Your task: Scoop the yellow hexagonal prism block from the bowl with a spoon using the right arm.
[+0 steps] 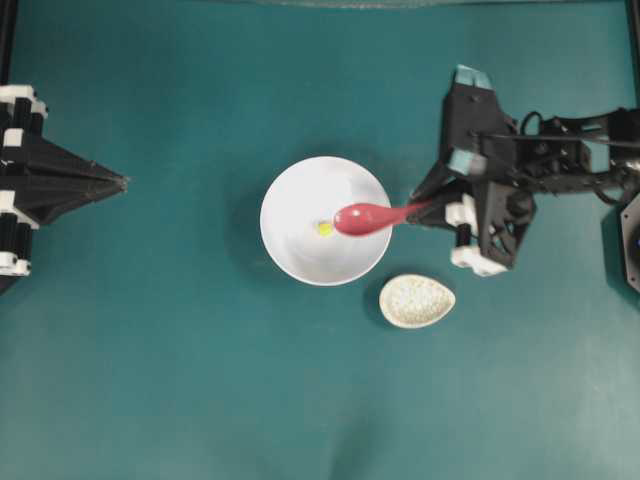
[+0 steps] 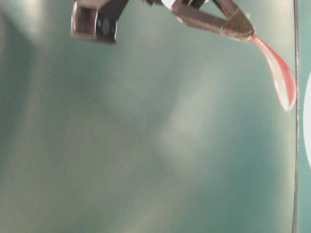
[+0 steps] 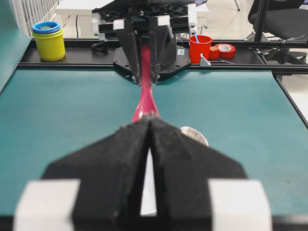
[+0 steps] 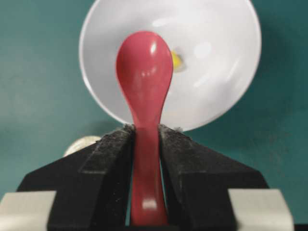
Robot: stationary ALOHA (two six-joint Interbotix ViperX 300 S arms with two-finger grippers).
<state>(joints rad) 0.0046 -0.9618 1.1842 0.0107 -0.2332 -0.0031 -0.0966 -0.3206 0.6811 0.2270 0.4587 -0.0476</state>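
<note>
**Operator:** State the claw condition and the block position.

**Technician:** The right claw (image 4: 146,144) is clamped on the handle of the spoon (image 1: 365,217). The scoop hangs above the bowl (image 1: 290,250), on the side nearer the right arm (image 1: 500,190). The yellow block (image 1: 324,229) lies on the bowl floor, just beside the scoop tip as seen from above. The left claw (image 3: 149,144) is closed and holds nothing.

**Operator:** Procedure for the scoop?

**Technician:** In my judgement: lower the scoop to the bowl floor behind the block, keep the scoop shallow, then slide forward under it. The block is small and may skate away, so push it against the bowl wall. Level the scoop before lifting.
</note>
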